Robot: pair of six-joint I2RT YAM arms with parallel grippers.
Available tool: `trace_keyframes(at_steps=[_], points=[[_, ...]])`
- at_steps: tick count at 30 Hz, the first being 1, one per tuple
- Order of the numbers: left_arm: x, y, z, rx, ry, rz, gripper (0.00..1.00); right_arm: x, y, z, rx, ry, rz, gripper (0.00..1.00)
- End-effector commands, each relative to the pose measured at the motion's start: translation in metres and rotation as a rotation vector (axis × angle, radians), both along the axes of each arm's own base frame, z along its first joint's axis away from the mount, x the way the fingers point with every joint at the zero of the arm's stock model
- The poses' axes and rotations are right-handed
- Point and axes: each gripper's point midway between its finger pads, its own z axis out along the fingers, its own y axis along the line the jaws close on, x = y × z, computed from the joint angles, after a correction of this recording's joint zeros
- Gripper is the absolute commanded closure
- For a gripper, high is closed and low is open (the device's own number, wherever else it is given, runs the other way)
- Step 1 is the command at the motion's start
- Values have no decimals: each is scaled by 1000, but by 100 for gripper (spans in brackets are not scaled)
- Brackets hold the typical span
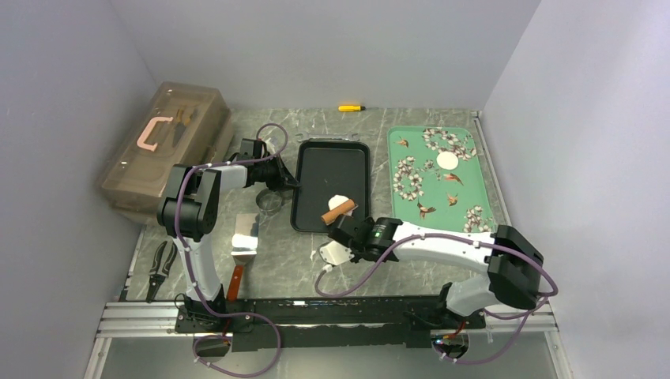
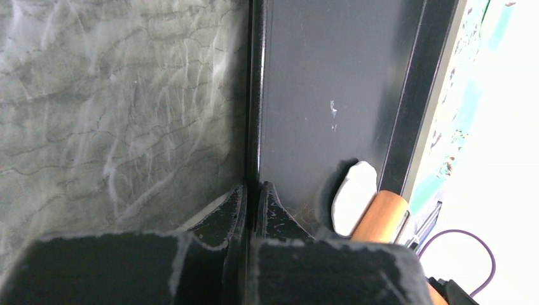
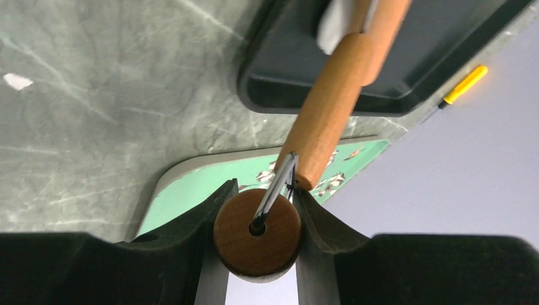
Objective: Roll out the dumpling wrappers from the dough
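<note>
- Noting the grips first: your left fingers (image 2: 230,206) are pinched shut on the left rim of the black tray (image 2: 318,76), one finger inside the rim and one outside. This likely anchors the tray so it cannot slide under rolling pressure.
- Your right fingers (image 3: 213,210) are clamped on the round end handle of the wooden roller (image 3: 330,95). The barrel reaches ahead of the wrist into the tray.
- The dough (image 1: 338,200) is a small white piece on the tray floor, toward the tray's near end. The roller lies across its near edge and touches it. It looks only partly flattened.
- One finished wrapper (image 1: 447,161) lies on the green tray (image 1: 466,197), well apart from the work. That tray is presumably the drop-off spot.
- Left arm pose: the elbow is folded high and the forearm runs right. The wrist sits low over the table (image 1: 292,260), level with the rim.
- Right arm pose: it is stretched low and leftward from its base. The wrist is turned so the roller lies diagonally across the tray's near end.
- Risk: with only one handle held, the roller's far end may lift, so press evenly.
</note>
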Motion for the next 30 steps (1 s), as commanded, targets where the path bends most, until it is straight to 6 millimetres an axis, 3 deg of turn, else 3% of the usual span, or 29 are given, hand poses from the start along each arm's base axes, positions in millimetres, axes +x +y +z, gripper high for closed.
trace_keyframes(at_steps=[1,5,10,17,20,24,30], points=[[-9,31,-42,121,122,99,100,-12,-15,-17,-139,86,46,100],[-9,32,-43,121,125,99,100,-3,-3,-34,-109,127,39,100],[-8,32,-41,122,119,99,100,7,-6,-38,-120,126,32,100],[-7,32,-42,115,124,102,100,-8,-42,-10,-181,86,-45,100],[-8,33,-43,118,128,104,100,-14,-47,-2,-209,61,-42,100],[-8,32,-42,116,127,102,100,-10,-35,0,-225,28,5,100],[-7,35,-40,114,125,110,100,3,-21,-18,-280,28,71,100]])
